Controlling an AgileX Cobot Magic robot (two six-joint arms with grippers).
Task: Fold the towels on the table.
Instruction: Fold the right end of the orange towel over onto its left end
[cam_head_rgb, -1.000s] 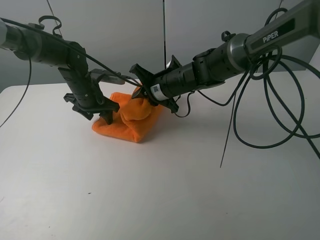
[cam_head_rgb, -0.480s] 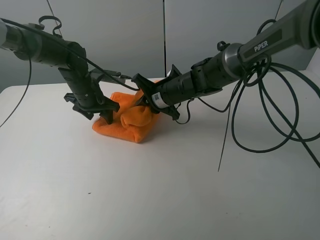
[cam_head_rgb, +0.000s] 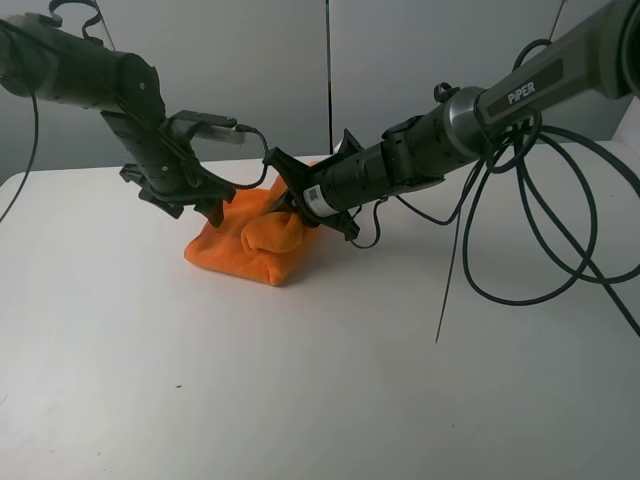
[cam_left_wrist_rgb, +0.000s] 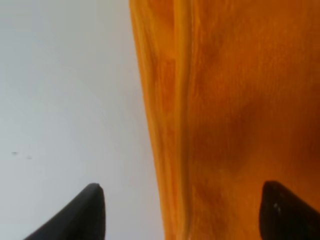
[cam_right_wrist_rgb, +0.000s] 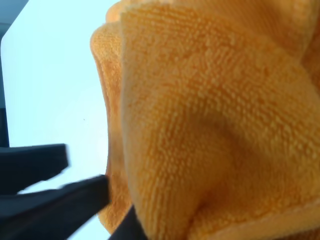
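The orange towel (cam_head_rgb: 252, 252) lies bunched and partly folded on the white table (cam_head_rgb: 300, 380), left of the middle. My left gripper (cam_head_rgb: 193, 208) hovers open just above the towel's left part, holding nothing. In the left wrist view its two fingertips (cam_left_wrist_rgb: 90, 212) stand wide apart over the towel's folded edge (cam_left_wrist_rgb: 225, 100) and the bare table (cam_left_wrist_rgb: 60, 100). My right gripper (cam_head_rgb: 288, 208) is shut on the towel's upper right fold, and a lump of cloth hangs below it. In the right wrist view the cloth (cam_right_wrist_rgb: 210, 125) fills the frame beside a dark finger (cam_right_wrist_rgb: 55, 200). The white label is visible.
Black cables (cam_head_rgb: 455, 270) hang from the right arm and loop over the right side of the table (cam_head_rgb: 560, 230). A grey wall stands behind the table's far edge (cam_head_rgb: 60, 172). A small dark speck (cam_head_rgb: 178, 386) lies on the table at the front left.
My left gripper has lifted off the towel and moved up and back. My right gripper dropped slightly a second ago and has held still since, keeping the cloth.
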